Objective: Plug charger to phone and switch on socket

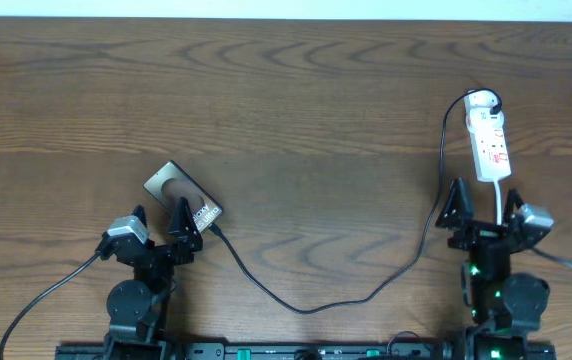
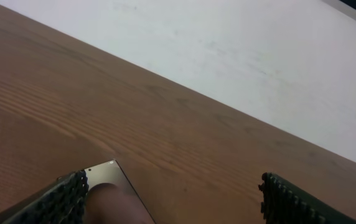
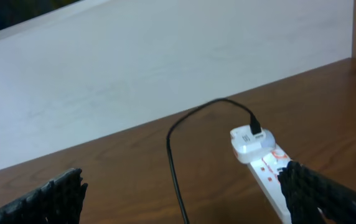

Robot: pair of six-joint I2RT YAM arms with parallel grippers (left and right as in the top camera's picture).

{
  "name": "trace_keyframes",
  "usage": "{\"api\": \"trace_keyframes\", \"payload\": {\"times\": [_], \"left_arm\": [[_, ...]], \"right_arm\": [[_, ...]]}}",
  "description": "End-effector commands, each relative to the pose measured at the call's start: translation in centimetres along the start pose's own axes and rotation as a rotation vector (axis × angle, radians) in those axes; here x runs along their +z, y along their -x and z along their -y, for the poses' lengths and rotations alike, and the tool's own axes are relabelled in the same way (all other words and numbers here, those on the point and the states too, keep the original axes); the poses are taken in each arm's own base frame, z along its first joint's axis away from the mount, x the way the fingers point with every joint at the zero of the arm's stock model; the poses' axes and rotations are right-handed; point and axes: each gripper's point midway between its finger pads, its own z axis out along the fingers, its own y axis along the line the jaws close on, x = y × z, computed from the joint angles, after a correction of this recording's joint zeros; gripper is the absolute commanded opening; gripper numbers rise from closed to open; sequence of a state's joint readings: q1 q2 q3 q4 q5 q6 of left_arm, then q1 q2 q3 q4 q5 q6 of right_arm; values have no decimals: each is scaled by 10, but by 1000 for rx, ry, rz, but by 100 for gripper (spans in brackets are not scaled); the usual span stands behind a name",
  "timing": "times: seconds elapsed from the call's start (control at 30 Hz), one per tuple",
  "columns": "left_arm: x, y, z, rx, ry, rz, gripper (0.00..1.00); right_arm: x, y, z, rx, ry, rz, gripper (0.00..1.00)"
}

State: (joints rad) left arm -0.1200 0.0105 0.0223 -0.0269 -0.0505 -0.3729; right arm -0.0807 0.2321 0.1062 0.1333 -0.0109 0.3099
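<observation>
The phone point(image 1: 181, 195) lies tilted on the table at the left; its corner shows in the left wrist view point(image 2: 109, 180). The thin black charger cable point(image 1: 311, 305) runs from the phone's near end across the table up to a white adapter on the socket point(image 1: 489, 135), a white power strip with red markings at the right. The cable point(image 3: 175, 165) and socket point(image 3: 262, 162) show in the right wrist view. My left gripper point(image 1: 161, 228) is open just near the phone, left finger over its edge. My right gripper point(image 1: 483, 212) is open just below the socket's near end.
The socket's white cord point(image 1: 497, 200) runs down between the right gripper's fingers. Thick black arm cables point(image 1: 46, 295) trail at the lower left and lower right. A pale wall point(image 3: 165, 74) stands beyond the table's far edge.
</observation>
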Motion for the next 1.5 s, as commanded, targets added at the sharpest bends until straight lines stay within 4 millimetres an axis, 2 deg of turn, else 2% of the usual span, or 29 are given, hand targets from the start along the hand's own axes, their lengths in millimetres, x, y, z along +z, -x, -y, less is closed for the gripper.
{"api": "trace_keyframes", "payload": {"times": [0.0,0.1,0.4,0.6,0.97,1.47], "left_arm": [[1,-15,-8,1,30,-44,86],[1,-15,-8,1,29,-44,86],[1,-15,-8,1,30,-44,87],[1,-15,-8,1,30,-44,86],[1,-15,-8,1,30,-44,87],[1,-15,-8,1,30,-44,87]], "right_arm": [[-5,-6,0,19,14,26,99],[-8,-13,4,18,12,47,99],[-14,-41,27,-5,-102,-49,99],[-14,-41,25,-203,-89,-59,99],[-14,-44,21,-355,-52,-77,99],[-14,-46,17,-356,-27,-83,99]]}}
